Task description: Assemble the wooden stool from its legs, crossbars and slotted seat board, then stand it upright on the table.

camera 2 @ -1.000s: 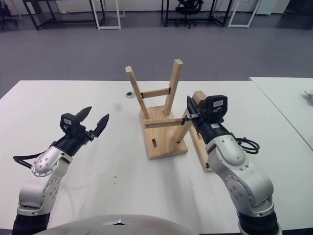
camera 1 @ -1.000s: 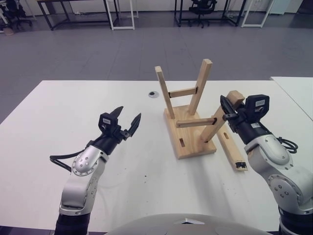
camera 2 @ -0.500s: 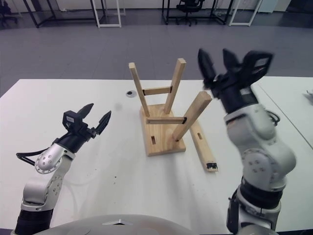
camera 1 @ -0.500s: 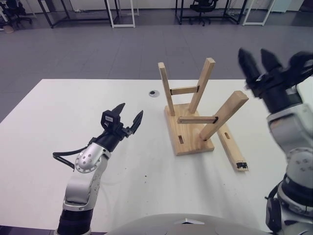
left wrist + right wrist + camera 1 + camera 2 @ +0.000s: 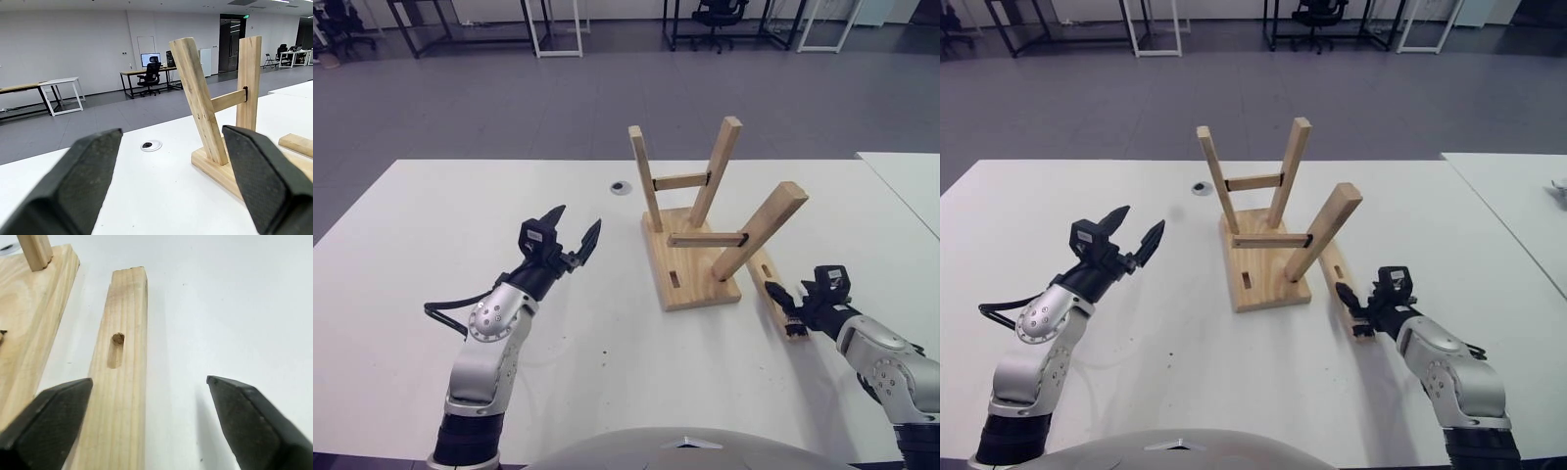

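Right gripper (image 5: 149, 381) low at the loose leg (image 5: 768, 280), fingers spread; left gripper (image 5: 572, 236) hovers near the upturned stool (image 5: 693, 284), fingers spread.

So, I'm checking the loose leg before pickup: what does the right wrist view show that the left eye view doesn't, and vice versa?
Right wrist view adds a clear look at the oblong slot in the loose leg's top face, just ahead of the open right pincer. Left eye view adds the open left pincer above the table, all three fitted legs standing up from the seat board, two crossbars and a cable grommet. Both share the loose leg lying flat beside the seat board, with the right pincer at it.
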### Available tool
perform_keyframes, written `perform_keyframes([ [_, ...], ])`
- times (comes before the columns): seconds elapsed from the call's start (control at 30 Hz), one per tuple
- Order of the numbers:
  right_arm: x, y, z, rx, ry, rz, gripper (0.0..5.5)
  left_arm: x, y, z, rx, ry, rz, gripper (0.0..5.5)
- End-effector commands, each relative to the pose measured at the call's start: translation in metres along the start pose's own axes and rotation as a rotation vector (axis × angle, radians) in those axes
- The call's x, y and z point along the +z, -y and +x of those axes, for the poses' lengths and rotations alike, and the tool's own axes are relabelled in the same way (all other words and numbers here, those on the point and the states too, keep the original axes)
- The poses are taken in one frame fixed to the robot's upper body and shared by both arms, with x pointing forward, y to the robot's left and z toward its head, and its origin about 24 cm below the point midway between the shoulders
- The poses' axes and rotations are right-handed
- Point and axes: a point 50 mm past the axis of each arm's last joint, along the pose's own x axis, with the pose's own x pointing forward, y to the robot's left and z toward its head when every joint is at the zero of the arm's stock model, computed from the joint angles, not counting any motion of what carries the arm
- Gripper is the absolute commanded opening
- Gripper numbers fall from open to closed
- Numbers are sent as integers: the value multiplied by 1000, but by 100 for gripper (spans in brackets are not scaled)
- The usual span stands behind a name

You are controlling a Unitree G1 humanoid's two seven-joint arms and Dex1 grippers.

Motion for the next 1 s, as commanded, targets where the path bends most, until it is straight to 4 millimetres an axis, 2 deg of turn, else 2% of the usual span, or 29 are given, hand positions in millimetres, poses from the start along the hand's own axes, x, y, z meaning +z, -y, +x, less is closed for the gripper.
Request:
perform_keyframes([
  [0.03, -14, -9, 4, 25, -80, -2, 399, -1, -2, 3, 2, -14, 9, 375],
  [0.17, 11, -8, 5, 13, 93, 53, 399, -2, -2, 3, 2, -16, 11, 375],
  [0.23, 17, -5, 4, 3, 123, 73, 399, -2, -1, 3, -2, -16, 10, 375],
  [0.3, 14, -10, 4, 34, 97, 75, 399, -2, -1, 4, -4, -16, 10, 375],
  [0.43, -5, -19, 6, 72, -13, 51, 399, -3, 0, 4, -7, -16, 9, 375],
  [0.5, -10, -17, 4, 52, -37, 55, 399, -3, 0, 4, -9, -17, 10, 375],
  [0.63, -8, -9, 4, 3, -50, 15, 323, -3, 0, 4, -12, -18, 11, 375],
  [0.7, -9, -9, 4, -1, -81, -72, 280, -2, 0, 6, -13, -20, 17, 375],
  [0.8, -13, -5, 6, -11, -124, -128, 209, 5, -2, 11, -20, -18, 64, 375],
  [0.83, -12, -4, 7, -15, -120, -119, 207, 9, -3, 13, -20, -10, 77, 375],
  [0.9, -3, 1, 10, -40, -65, -105, 207, 20, -8, 18, -11, 20, 83, 375],
  [0.93, 12, 8, 11, -79, 22, -97, 207, 29, -12, 23, -3, 49, 73, 375],
  [0.97, 40, 21, 9, -149, 156, -98, 207, 45, -17, 30, 3, 103, 38, 375],
  [1.0, 76, 34, 2, -208, 304, -138, 207, 66, -21, 40, -18, 170, 7, 375],
])
